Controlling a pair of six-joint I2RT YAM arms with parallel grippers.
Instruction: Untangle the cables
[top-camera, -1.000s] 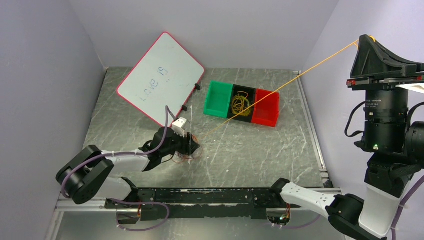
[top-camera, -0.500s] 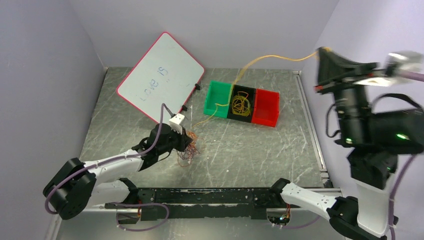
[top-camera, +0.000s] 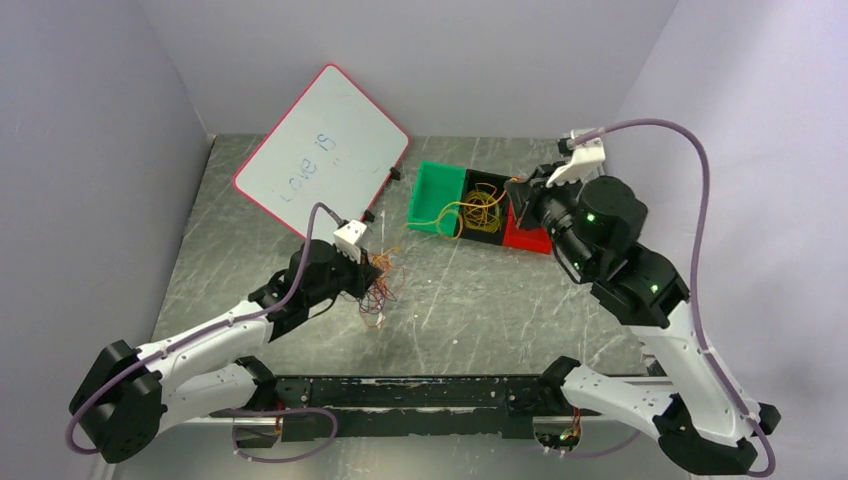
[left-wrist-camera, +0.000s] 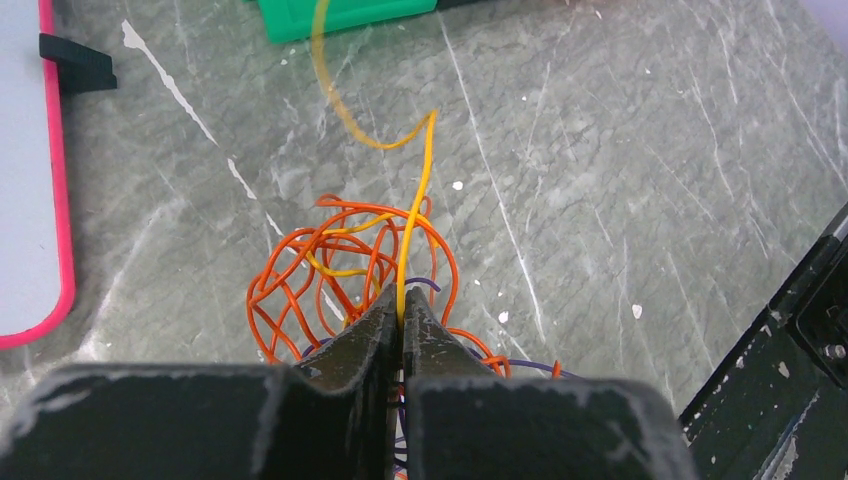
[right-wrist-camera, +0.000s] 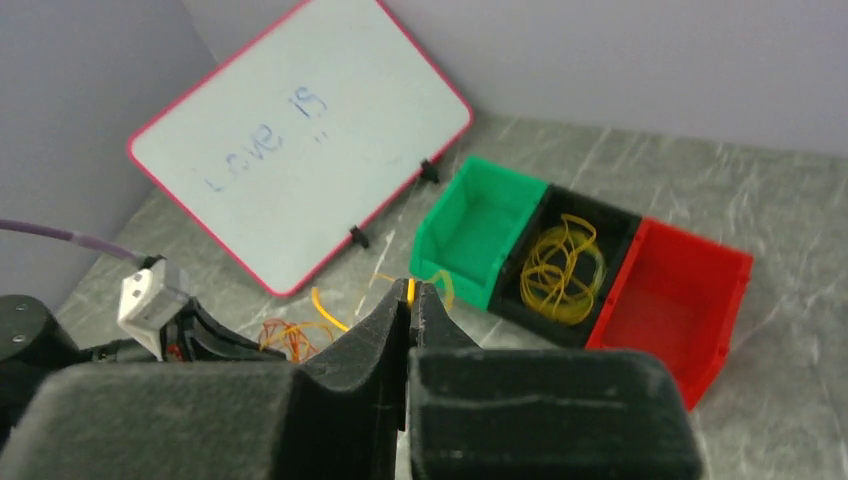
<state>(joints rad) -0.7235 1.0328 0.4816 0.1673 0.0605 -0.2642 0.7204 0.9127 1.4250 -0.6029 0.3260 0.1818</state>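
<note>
Two closed grippers are pinching one thin yellow wire cable (left-wrist-camera: 415, 200), the left gripper (left-wrist-camera: 402, 310) right at the tangled bunch of orange wire cables (left-wrist-camera: 300, 275) on the grey marbled tabletop (left-wrist-camera: 620, 150), the right gripper (right-wrist-camera: 411, 300) over the green, black and red plastic bins (right-wrist-camera: 690, 290); pulling apart slowly looks wisest.

Pink-rimmed whiteboard (right-wrist-camera: 300, 140), handwritten "Love is" across its face (faint blue marker)

I count two arms (top-camera: 200, 345) (top-camera: 645, 285), three bins (top-camera: 432, 198) (top-camera: 489, 176) (top-camera: 528, 241), one whiteboard (top-camera: 320, 155), two cable bunches (top-camera: 380, 290) (top-camera: 483, 210), one separate yellow cable (top-camera: 445, 213).
</note>
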